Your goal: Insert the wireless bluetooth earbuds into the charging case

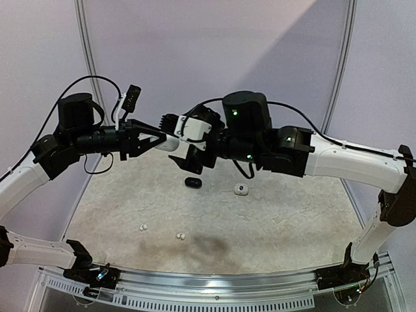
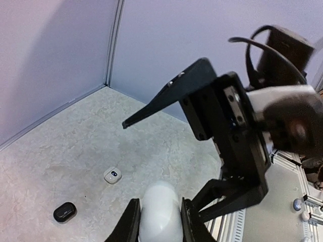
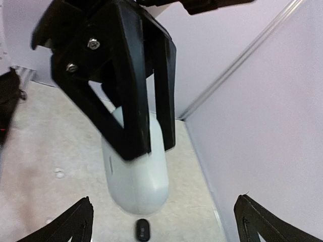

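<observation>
A white pebble-shaped charging case (image 2: 160,217) hangs in mid-air, closed, with my left gripper (image 2: 160,204) shut on its two sides. In the top view the charging case (image 1: 171,144) sits between the two arms above the back of the table. My right gripper (image 3: 164,201) faces it, jaws open wide on either side of the case's rounded end (image 3: 136,186) without touching it. Two tiny white earbuds (image 1: 142,227) (image 1: 180,235) lie on the mat near the front.
A small black case (image 1: 192,183) and a small white case with a dark blue spot (image 1: 240,189) lie on the mat under the grippers. Lilac walls close the back and sides. A metal rail (image 1: 214,286) runs along the near edge.
</observation>
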`<state>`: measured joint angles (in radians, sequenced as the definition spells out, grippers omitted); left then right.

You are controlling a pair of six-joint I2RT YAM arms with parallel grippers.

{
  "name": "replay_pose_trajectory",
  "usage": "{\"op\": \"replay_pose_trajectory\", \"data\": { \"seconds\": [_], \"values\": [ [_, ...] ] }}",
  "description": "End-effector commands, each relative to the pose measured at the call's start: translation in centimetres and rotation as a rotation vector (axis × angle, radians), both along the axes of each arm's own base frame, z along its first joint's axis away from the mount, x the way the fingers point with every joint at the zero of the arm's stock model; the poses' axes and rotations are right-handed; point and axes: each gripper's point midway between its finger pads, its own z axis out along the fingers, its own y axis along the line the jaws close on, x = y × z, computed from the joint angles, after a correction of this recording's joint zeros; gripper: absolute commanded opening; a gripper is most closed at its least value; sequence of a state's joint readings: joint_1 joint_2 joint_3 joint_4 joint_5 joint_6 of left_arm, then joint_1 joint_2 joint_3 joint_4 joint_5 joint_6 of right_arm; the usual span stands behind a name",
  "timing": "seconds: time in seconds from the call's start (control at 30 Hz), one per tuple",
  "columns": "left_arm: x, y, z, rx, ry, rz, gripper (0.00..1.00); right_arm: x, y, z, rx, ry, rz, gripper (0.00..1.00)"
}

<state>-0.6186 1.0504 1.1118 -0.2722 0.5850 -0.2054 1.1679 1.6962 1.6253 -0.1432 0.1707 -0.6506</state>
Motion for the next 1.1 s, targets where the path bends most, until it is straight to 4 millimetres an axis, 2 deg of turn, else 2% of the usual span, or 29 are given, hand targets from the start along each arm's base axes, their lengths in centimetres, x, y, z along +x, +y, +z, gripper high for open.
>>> {"op": "replay_pose_trajectory", "data": {
  "seconds": [0.0, 0.1, 0.2, 0.27, 0.33, 0.4, 0.53, 0.63, 0.8, 0.87, 0.93, 1.07],
  "values": [
    [-0.9, 0.6, 0.9, -0.028, -0.142, -0.033, 0.00, -5.8, -2.7, 3.1, 0.135, 0.458, 0.392, 0.99],
    [-2.0, 0.6, 0.8, -0.037, -0.221, -0.082, 0.00, -5.8, -3.2, 4.4, 0.221, 0.673, 0.454, 0.97],
    [-2.1, 0.7, 0.4, -0.048, -0.236, -0.079, 0.00, -5.5, -2.5, 3.9, 0.253, 0.843, 0.479, 0.87],
    [-2.2, 0.7, 0.4, -0.062, -0.240, -0.078, 0.00, -5.5, -1.5, 2.9, 0.247, 0.894, 0.508, 0.85],
    [-2.5, 0.7, 0.5, -0.075, -0.243, -0.094, 0.00, -5.2, -0.6, 2.2, 0.254, 0.929, 0.501, 0.98],
    [-2.9, 0.7, 0.3, -0.083, -0.235, -0.106, 0.00, -5.1, 0.2, 1.7, 0.257, 0.938, 0.490, 0.98],
    [-3.1, 0.9, 0.7, -0.110, -0.255, -0.098, 0.00, -5.2, 1.3, 1.2, 0.240, 0.889, 0.465, 0.85],
    [-3.2, 1.1, 0.6, -0.117, -0.248, -0.093, 0.00, -4.6, 1.6, 0.8, 0.243, 0.890, 0.434, 0.68],
    [-3.6, 1.2, 0.7, -0.138, -0.233, -0.099, 0.00, -4.8, 1.9, 0.8, 0.247, 0.903, 0.446, 0.35],
    [-3.5, 1.3, 0.7, -0.140, -0.226, -0.086, 0.00, -4.7, 1.9, 0.7, 0.246, 0.906, 0.442, 0.27],
    [-3.5, 1.3, 0.8, -0.143, -0.226, -0.085, 0.00, -4.8, 1.9, 0.6, 0.240, 0.908, 0.445, 0.24],
    [-3.5, 1.3, 1.1, -0.165, -0.221, -0.084, 0.00, -5.5, 2.2, 0.2, 0.215, 0.890, 0.456, 0.30]
  ]
}}
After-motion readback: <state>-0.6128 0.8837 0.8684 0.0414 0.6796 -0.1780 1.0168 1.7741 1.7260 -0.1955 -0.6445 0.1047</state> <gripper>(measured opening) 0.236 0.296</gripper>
